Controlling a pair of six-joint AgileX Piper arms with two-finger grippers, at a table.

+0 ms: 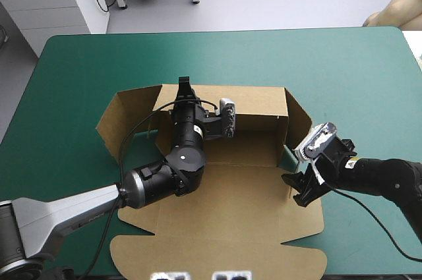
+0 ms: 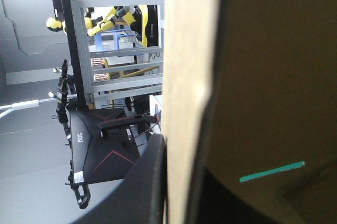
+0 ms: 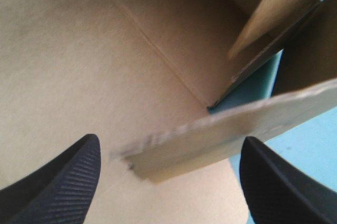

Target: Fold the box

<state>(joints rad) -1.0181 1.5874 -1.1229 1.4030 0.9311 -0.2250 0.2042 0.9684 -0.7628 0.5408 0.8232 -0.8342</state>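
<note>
The brown box (image 1: 231, 181) sits mid-bench (image 1: 79, 62), back wall (image 1: 250, 99) raised, lid flat. The left gripper (image 1: 184, 85) jaws pinch that wall's top edge; the right gripper (image 1: 300, 191) jaws stand spread about a side flap (image 3: 210, 145). The board looks light and stiff: grip edges near creases.

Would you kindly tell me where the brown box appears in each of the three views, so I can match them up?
High view: the box lies mid-table, back wall raised, lid flat nearest the robot.
Left wrist view: the back wall's edge runs between the left gripper jaws, shut on it.
Right wrist view: its floor fills the picture; a flap lies between the right gripper open jaws.
Shared landmark: the teal-green cover, glimpsed through gaps.
</note>
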